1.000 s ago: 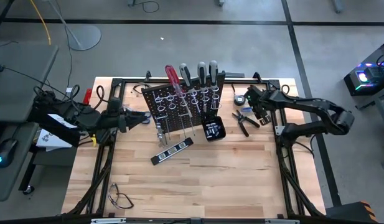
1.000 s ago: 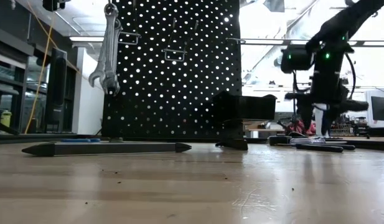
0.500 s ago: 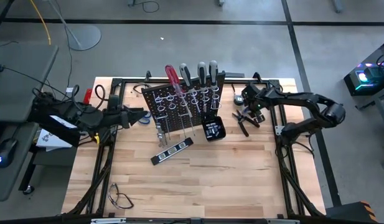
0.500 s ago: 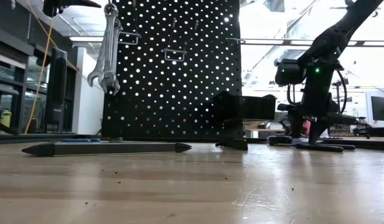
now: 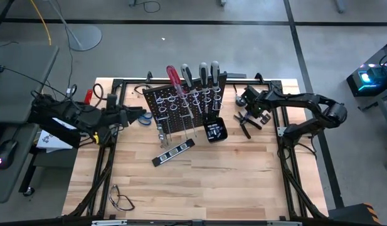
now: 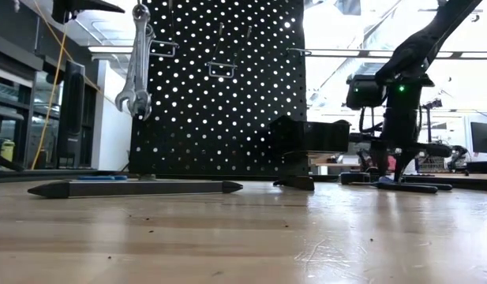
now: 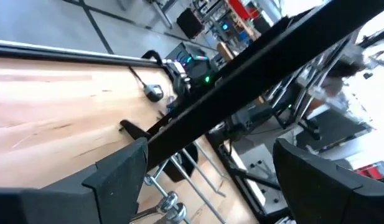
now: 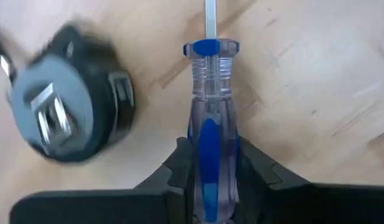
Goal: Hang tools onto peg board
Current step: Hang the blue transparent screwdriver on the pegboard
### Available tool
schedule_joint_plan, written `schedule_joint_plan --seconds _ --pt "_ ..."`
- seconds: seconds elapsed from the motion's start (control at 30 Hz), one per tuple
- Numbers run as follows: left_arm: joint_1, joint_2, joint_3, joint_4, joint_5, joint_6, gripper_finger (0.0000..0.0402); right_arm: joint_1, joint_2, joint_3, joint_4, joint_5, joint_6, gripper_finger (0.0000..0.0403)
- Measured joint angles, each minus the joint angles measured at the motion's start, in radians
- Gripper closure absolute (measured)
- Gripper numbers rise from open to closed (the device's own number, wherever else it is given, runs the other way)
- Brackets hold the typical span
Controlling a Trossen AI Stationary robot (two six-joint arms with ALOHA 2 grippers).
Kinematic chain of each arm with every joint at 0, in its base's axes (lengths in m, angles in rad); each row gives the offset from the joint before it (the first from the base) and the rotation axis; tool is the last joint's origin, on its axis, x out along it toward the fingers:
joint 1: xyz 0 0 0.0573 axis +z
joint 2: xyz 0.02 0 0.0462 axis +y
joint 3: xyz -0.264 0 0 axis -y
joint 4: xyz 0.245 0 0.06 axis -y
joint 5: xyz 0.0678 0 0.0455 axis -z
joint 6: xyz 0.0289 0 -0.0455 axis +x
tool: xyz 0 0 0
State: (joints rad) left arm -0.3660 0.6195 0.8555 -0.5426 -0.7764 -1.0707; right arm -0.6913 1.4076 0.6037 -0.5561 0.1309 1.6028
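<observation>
Right fingers point(image 8: 179, 163) pinch the blue screwdriver point(image 8: 209, 124), seen only by wrist; left fingers point(image 7: 123, 171) spread.

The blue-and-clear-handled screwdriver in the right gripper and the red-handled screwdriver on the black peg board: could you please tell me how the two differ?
The blue-and-clear-handled screwdriver lies flat on the wooden table, while the red-handled screwdriver hangs on the black peg board. The blue one sits between the closing fingers of the right gripper; nothing touches the red one. The blue handle is see-through with blue inlay; the red one looks solid-coloured. Both have a slim metal shaft.
</observation>
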Motion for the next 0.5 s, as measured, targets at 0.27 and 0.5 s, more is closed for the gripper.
schedule_joint_plan --seconds 0.27,0.5 --pt "0.0 -0.074 0.0 0.061 -0.103 0.133 0.008 0.097 -0.238 0.02 -0.175 0.061 -0.201 0.0342" --pt "0.0 -0.097 0.001 0.152 -0.123 0.285 0.008 0.211 -0.501 0.188 -0.209 0.301 -0.329 0.0342"
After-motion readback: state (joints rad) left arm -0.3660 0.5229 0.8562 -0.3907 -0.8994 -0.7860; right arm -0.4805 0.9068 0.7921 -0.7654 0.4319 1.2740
